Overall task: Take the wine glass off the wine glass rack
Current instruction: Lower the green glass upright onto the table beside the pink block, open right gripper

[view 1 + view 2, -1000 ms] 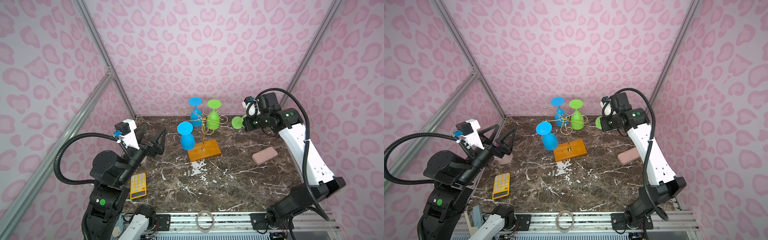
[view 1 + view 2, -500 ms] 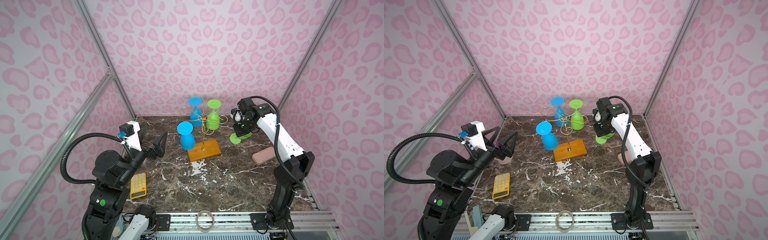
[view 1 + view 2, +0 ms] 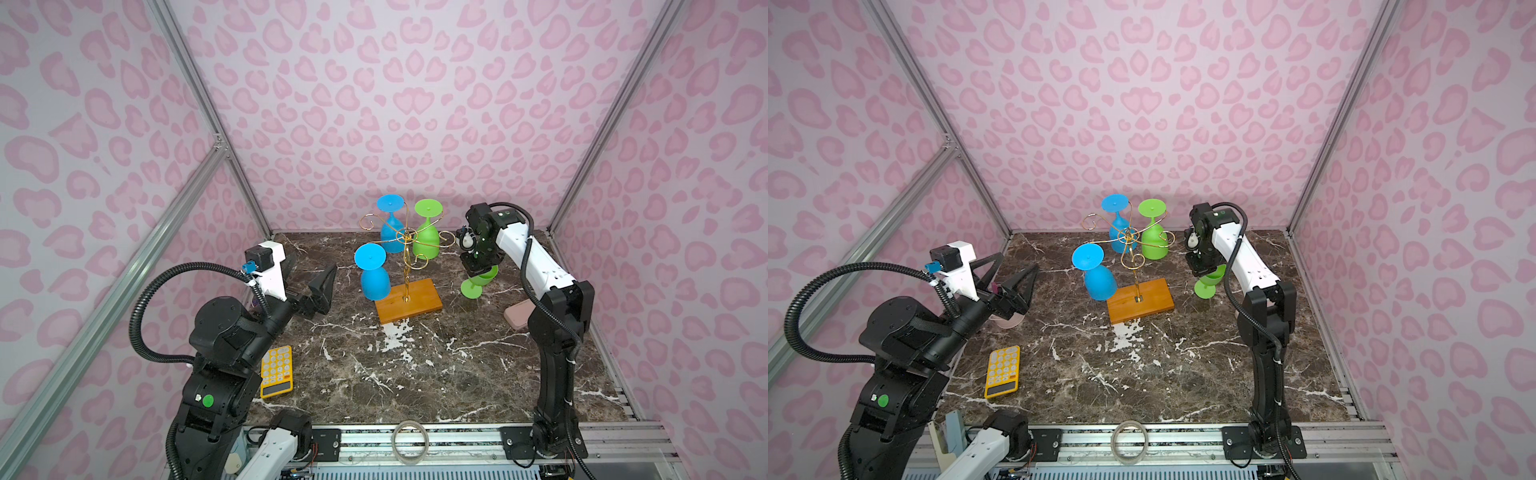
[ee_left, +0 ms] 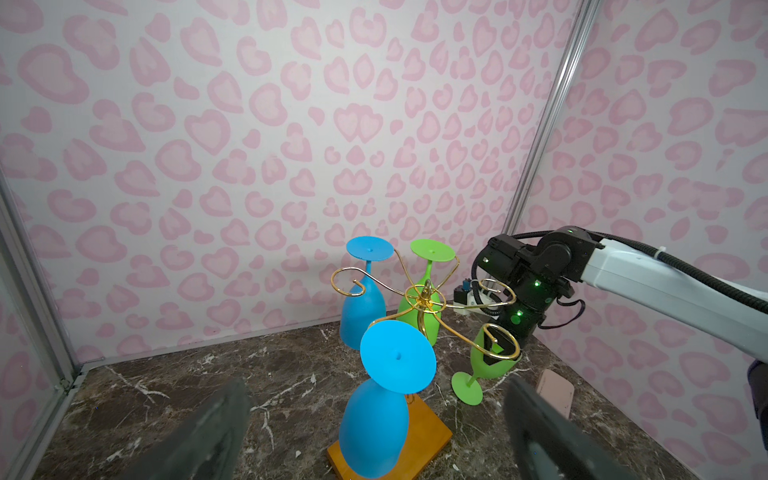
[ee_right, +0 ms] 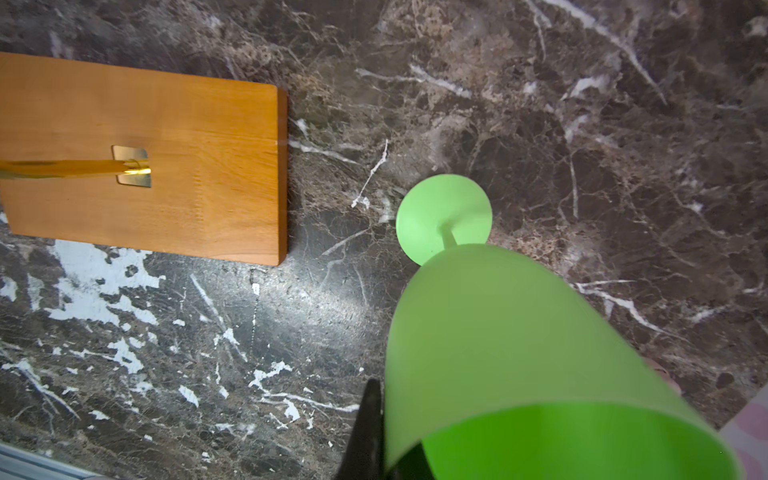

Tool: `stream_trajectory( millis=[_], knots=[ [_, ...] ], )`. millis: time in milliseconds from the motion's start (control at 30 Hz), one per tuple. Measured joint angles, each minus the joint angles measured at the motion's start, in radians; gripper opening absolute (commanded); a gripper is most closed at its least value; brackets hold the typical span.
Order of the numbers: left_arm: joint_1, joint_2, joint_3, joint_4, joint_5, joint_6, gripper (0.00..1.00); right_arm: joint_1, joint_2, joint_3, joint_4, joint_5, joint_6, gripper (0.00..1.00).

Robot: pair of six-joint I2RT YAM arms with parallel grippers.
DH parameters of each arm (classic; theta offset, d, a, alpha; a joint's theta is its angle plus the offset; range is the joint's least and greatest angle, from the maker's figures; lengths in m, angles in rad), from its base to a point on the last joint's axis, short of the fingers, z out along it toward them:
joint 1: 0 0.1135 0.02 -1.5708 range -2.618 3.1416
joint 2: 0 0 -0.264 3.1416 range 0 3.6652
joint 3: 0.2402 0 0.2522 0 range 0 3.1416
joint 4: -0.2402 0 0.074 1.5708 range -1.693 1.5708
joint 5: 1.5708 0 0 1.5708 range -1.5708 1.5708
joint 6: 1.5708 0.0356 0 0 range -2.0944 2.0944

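Wine glass [image 3: 486, 278], green, now off wine glass rack [image 3: 409, 305]: right arm has swung it down from high at mid-right to just right of rack's base, bowl up, tilted. Right fingers [image 5: 368, 424] clamped on rim. Left fingers [image 4: 216, 432] apart, empty. Removal looks done, release pending. Foot on bench [image 3: 415, 374] or just above, can't tell. Grip hidden under wrist in both top views.
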Motion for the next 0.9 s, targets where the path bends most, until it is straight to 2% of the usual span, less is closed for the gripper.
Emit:
stream_trajectory(
  millis=[267, 400, 467, 633, 900],
  knots=[
    [0.0, 0.014, 0.002, 0.0, 0.01, 0.006, 0.97, 0.0, 0.03, 0.042, -0.016, -0.001, -0.01, 0.01],
    [0.0, 0.021, 0.005, -0.001, 0.017, 0.01, 0.97, 0.0, 0.031, 0.042, -0.015, -0.008, -0.01, 0.19],
    [0.0, 0.021, 0.008, -0.003, 0.017, 0.013, 0.97, 0.0, 0.036, 0.042, -0.018, -0.017, -0.009, 0.31],
    [0.0, 0.021, 0.013, -0.022, 0.024, 0.017, 0.97, 0.0, 0.037, 0.048, -0.019, -0.027, -0.006, 0.47],
    [0.0, 0.021, 0.021, -0.026, 0.032, 0.021, 0.97, 0.002, 0.039, 0.097, -0.026, -0.029, 0.0, 0.49]
  ],
)
